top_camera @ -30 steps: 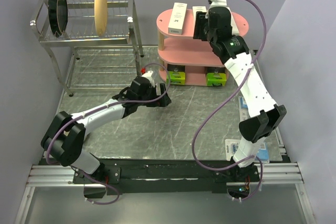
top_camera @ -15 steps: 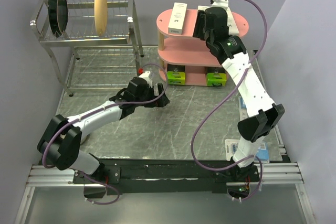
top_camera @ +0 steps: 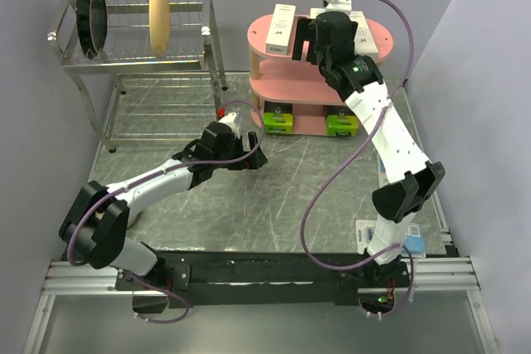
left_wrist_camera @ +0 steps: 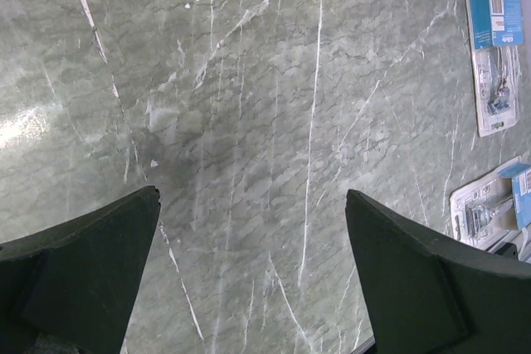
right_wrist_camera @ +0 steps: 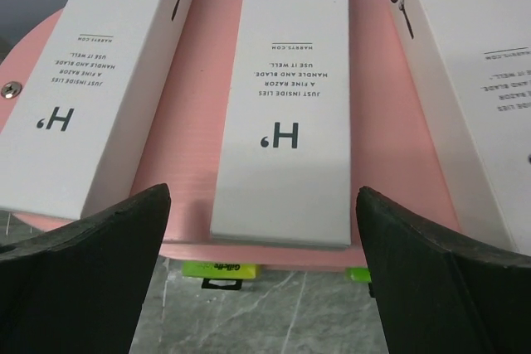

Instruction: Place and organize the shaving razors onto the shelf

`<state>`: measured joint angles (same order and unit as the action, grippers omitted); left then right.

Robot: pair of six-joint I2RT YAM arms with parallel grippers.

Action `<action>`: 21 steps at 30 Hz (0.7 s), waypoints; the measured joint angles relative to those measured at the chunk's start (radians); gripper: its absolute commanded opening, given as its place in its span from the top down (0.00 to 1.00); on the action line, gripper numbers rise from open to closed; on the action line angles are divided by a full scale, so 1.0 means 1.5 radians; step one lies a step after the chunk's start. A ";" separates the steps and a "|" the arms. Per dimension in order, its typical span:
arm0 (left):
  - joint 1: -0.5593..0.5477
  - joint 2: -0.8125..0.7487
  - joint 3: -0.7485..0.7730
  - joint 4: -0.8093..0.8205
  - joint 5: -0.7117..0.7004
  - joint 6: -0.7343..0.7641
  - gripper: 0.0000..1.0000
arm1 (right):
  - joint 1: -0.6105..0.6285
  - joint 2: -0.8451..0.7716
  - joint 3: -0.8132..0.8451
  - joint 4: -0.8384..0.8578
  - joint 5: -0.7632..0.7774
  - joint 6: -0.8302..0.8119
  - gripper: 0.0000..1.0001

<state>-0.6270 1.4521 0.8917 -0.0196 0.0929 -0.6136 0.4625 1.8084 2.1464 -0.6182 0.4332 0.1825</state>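
The pink shelf (top_camera: pixel 377 41) stands at the back of the table. Three white razor boxes lie side by side on its top board: left (right_wrist_camera: pixel 99 80), middle (right_wrist_camera: pixel 282 97), right (right_wrist_camera: pixel 465 97). My right gripper (right_wrist_camera: pixel 264 195) is open and empty, hovering over the near end of the middle box; it also shows in the top view (top_camera: pixel 309 41). Two black-and-green boxes (top_camera: pixel 280 119) (top_camera: pixel 341 124) stand on the bottom tier. Two blister packs (left_wrist_camera: pixel 495 60) (left_wrist_camera: pixel 494 205) lie on the table at right. My left gripper (left_wrist_camera: pixel 251 196) is open and empty above bare table.
A metal dish rack (top_camera: pixel 133 64) with a dark pan (top_camera: pixel 91 16) and a tan bowl (top_camera: pixel 159 14) stands at the back left. The blister packs lie by the right arm's base (top_camera: pixel 363 234) and lower link (top_camera: pixel 383 173). The shelf's middle tier (top_camera: pixel 290 90) shows nothing on it.
My right gripper has opened wider over the shelf's top board. The left arm has barely moved.
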 measured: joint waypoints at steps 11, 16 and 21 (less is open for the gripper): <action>-0.004 0.028 0.032 -0.007 0.000 0.003 0.00 | -0.084 -0.398 -0.273 0.026 0.030 -0.089 0.00; -0.015 0.035 0.035 -0.006 0.000 0.012 0.01 | -0.329 -0.536 -0.395 -0.020 -0.048 -0.141 0.00; -0.034 0.062 0.038 -0.005 0.001 0.019 0.01 | -0.475 -0.541 -0.571 -0.095 -0.156 -0.218 0.00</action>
<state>-0.6777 1.5448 0.9485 -0.0273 0.0937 -0.5858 -0.2504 0.9970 1.2896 -0.7605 0.1989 -0.1440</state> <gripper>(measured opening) 0.995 0.999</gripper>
